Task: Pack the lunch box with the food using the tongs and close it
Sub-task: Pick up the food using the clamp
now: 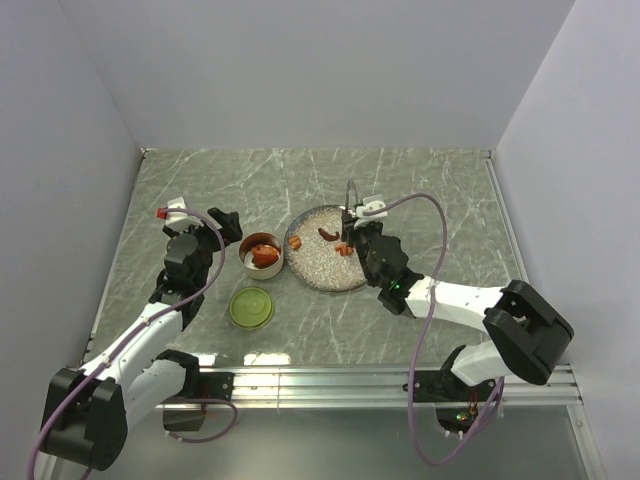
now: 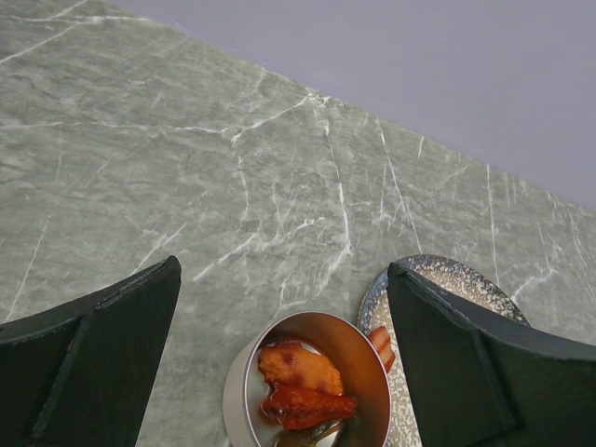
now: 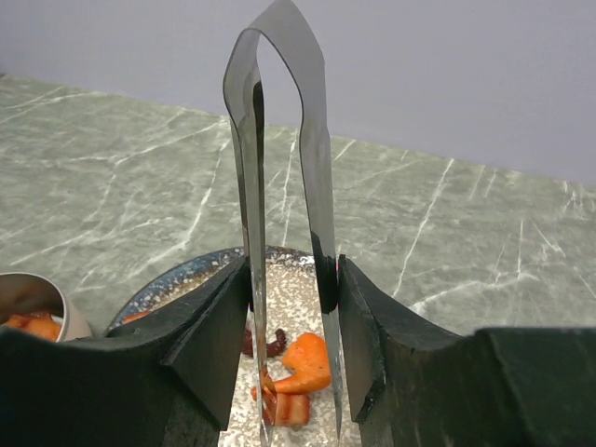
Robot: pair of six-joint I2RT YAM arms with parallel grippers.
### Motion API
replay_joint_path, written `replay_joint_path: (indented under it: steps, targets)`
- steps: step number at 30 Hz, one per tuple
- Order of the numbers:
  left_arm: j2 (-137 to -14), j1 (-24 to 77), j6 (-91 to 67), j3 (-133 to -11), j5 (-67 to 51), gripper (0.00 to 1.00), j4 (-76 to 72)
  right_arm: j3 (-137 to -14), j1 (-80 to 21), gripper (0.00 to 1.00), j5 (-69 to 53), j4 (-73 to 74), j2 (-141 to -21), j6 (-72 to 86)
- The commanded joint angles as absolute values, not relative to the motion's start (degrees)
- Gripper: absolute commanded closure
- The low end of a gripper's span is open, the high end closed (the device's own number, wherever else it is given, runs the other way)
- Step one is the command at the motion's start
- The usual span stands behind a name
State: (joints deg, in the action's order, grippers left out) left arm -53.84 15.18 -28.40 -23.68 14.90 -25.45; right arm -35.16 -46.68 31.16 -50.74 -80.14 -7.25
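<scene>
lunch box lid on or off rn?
Off. The lid lies on the table beside the lunch box, which stands open with food inside.

A wide, round, speckled grey ceramic plate [image 1: 314, 271] with a darker rim sits flat near the middle of a grey-green, marble-patterned counter [image 1: 430, 190] laced with thin white veins. Plain, pale lilac-grey wall panels [image 1: 320, 70] close off the counter along its left, far and right edges, meeting at the two far corners. A silver, ribbed aluminium rail [image 1: 330, 378] runs the length of the near edge, catching a patch of bright reflected light.
</scene>
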Motion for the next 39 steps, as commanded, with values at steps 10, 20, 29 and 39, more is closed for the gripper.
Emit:
replay_joint_path:
  steps: [10, 20, 29, 39]
  targets:
    - [-54.14, 15.21, -29.44, -23.82, 14.94, 0.01, -27.95, -32.87, -45.00, 0.50, 28.39, -55.81, -78.93, -3.43]
    - [-54.32, 15.12, -29.36, -23.91, 14.77, 0.00, -27.95, -32.08, -45.00, 0.50, 27.86, -56.16, -77.52, -2.99]
    - [-54.23, 15.12, -29.36, -23.82, 14.85, 0.01, -27.86, -34.01, -45.00, 0.50, 28.04, -56.16, -81.82, -3.08]
    - [-54.23, 15.20, -29.44, -23.82, 14.94, 0.00, -27.86, -34.63, -44.65, 0.62, 28.30, -55.99, -82.88, -3.25]
